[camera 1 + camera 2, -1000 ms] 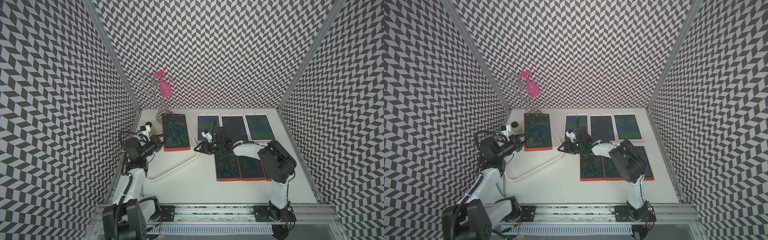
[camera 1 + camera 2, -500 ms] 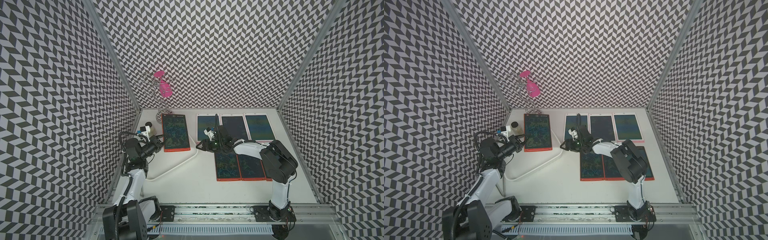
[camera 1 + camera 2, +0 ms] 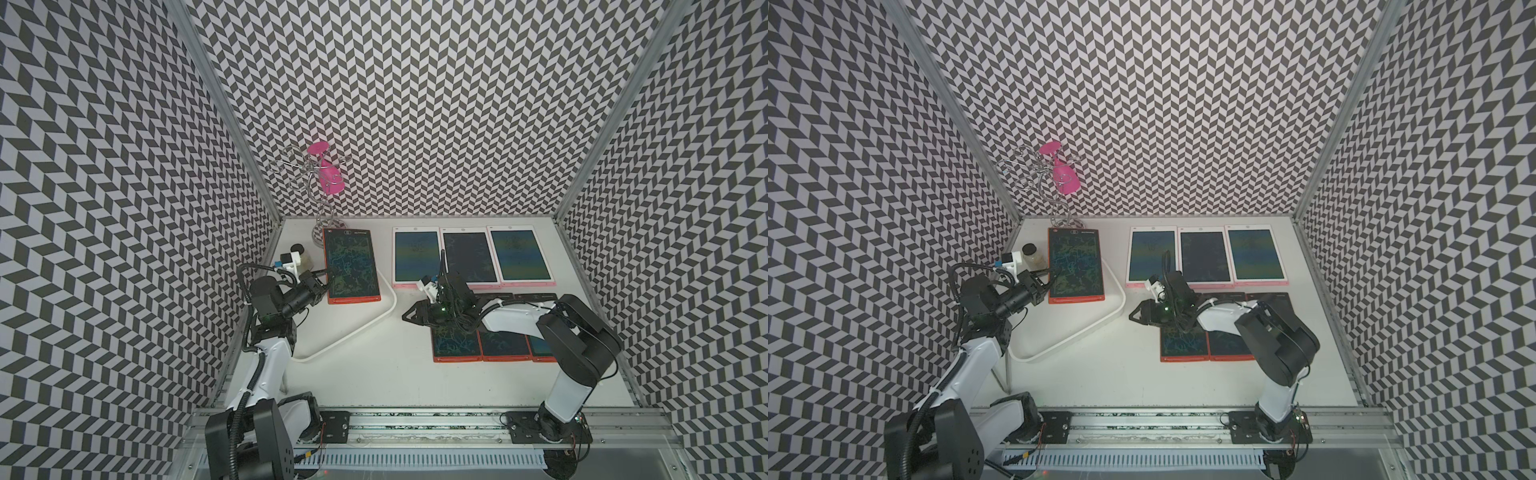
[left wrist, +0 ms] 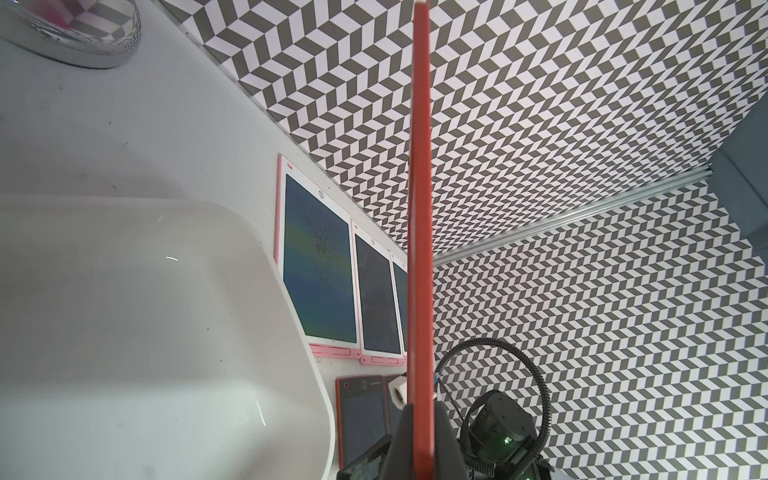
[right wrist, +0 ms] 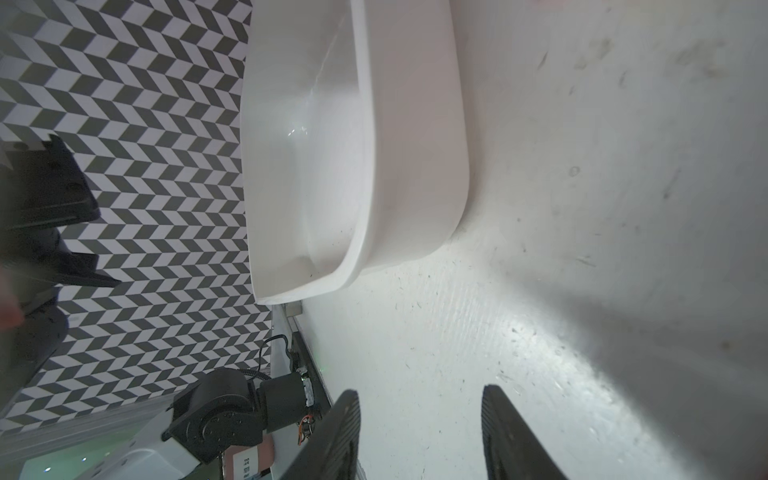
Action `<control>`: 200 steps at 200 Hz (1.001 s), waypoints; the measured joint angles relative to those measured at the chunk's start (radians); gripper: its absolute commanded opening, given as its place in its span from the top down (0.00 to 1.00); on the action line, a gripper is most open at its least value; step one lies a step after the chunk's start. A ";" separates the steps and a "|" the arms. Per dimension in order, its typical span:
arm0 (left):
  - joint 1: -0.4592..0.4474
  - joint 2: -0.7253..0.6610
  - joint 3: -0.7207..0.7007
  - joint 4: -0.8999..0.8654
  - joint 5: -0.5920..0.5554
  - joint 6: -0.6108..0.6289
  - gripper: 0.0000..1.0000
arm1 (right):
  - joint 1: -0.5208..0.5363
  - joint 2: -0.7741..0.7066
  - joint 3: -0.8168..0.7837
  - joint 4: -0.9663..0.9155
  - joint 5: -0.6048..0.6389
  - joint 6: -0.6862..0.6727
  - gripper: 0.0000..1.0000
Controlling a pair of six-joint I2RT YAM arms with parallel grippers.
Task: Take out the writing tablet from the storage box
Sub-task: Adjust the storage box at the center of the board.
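Red-framed and scrawled with green lines, the writing tablet (image 3: 351,266) hangs screen-up over the far end of the storage box (image 3: 332,324). The left gripper (image 3: 328,272) is clamped on its long edge, on the side toward the left wall. From the left wrist the tablet (image 4: 419,208) shows only as a thin red strip, squeezed between the two dark fingers (image 4: 401,436). The white tray (image 4: 320,395) spreads out beside and below it. In both top views the tablet (image 3: 1075,262) looks lifted clear of the tray floor (image 3: 1067,324). I cannot tell whether its far end touches the rim.

The right gripper (image 3: 413,316) sits low over the table just outside the tray's near right corner. It holds nothing. In the right wrist view its fingers (image 5: 340,428) stand apart with only scuffed white tabletop between them. The tray's rounded outer wall (image 5: 415,145) lies a little way ahead of them.

Behind the right arm, three pink-framed tablets (image 3: 469,257) lie side by side along the back wall. A row of red-framed tablets (image 3: 457,340) lies in front of them, partly under the arm. A wire stand (image 3: 307,174) in the back left corner carries a pink glass (image 3: 330,178) upside down. A small jar (image 3: 1034,255) stands close to the left wall.
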 measured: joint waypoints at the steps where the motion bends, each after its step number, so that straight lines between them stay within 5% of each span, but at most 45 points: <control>1: 0.000 0.000 0.000 0.000 0.000 0.000 1.00 | 0.001 0.002 0.000 0.001 -0.001 0.000 0.55; 37: 0.000 0.000 0.000 -0.011 0.000 0.003 1.00 | 0.025 0.064 0.013 0.052 -0.016 0.019 0.64; 200: 0.000 -0.064 -0.010 -0.058 0.012 0.008 1.00 | 0.015 0.385 0.463 0.002 -0.063 0.026 0.68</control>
